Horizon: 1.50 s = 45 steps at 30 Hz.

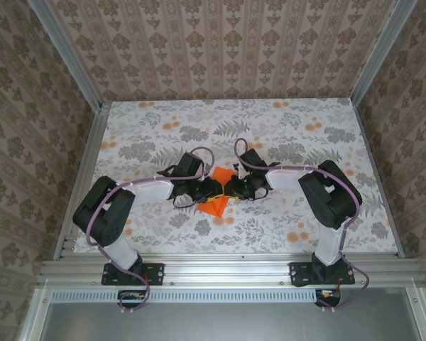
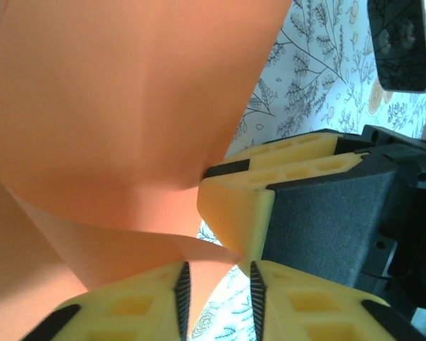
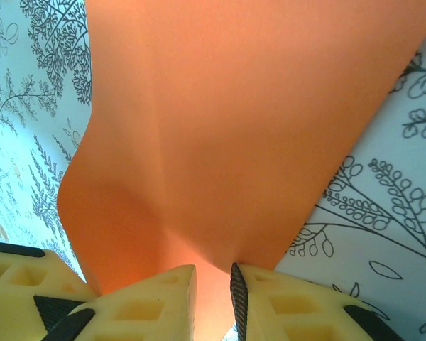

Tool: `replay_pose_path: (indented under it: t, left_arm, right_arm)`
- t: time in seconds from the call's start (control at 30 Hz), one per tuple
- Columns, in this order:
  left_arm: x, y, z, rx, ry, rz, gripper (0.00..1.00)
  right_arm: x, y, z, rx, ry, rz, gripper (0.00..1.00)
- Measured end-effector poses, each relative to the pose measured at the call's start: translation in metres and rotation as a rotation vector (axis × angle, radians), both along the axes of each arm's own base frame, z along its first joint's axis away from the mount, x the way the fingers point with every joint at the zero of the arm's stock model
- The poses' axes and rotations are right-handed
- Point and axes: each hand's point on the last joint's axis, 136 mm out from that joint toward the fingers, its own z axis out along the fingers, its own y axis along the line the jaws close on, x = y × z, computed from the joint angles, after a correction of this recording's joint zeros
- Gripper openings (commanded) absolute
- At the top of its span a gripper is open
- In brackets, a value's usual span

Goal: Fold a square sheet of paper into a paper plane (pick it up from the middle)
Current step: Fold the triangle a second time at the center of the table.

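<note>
The square sheet of paper [image 1: 214,202] is bright orange and bent, lifted in a curve at the middle of the table between both grippers. My right gripper [image 1: 233,187] is partly open around its edge; in the right wrist view the paper [image 3: 220,128] puckers down into the jaws of my right gripper [image 3: 213,295]. My left gripper [image 1: 209,189] faces it from the left. Seen from the left wrist, the left gripper [image 2: 216,302] stands open with a gap, and a corner flap of the paper [image 2: 128,121] reaches in between the pads. The right gripper's yellow fingers [image 2: 270,170] press right beside the left jaws.
A floral tablecloth [image 1: 270,128] covers the table, with pale-orange printed blotches [image 1: 172,125]. Patterned walls and aluminium rails [image 1: 92,142] close in three sides. Both arms [image 1: 121,206] fold inward toward the centre.
</note>
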Motion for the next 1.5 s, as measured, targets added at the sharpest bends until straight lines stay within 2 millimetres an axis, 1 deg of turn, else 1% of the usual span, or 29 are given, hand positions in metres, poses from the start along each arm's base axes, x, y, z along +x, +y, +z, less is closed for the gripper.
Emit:
replay_pose_path:
  t: [0.1,0.23,0.5,0.67,0.97,1.27,1.5]
  left_arm:
    - [0.001,0.002,-0.003,0.014,-0.001,0.006,0.15]
    - [0.002,0.003,-0.008,0.028,-0.001,0.009,0.1]
    - [0.003,0.005,-0.016,0.05,0.004,0.014,0.02]
    - [0.003,0.006,-0.016,0.053,0.003,0.016,0.0]
    - [0.001,0.007,-0.018,0.062,0.013,0.015,0.0]
    - [0.0,0.008,-0.019,0.065,0.017,0.015,0.0]
    - [-0.001,0.009,-0.017,0.068,0.02,0.015,0.0]
  right_arm:
    - [0.0,-0.004,0.001,0.003,-0.004,-0.008,0.21]
    - [0.001,-0.008,0.004,0.01,-0.01,-0.018,0.2]
    - [-0.002,-0.002,0.01,0.071,-0.024,0.005,0.21]
    - [-0.004,0.003,0.014,0.105,-0.023,0.025,0.24]
    - [-0.012,0.015,0.019,0.148,-0.015,0.066,0.24]
    - [-0.017,0.017,0.008,0.147,0.021,0.079,0.24]
    - [-0.021,0.021,0.006,0.17,0.038,0.096,0.24]
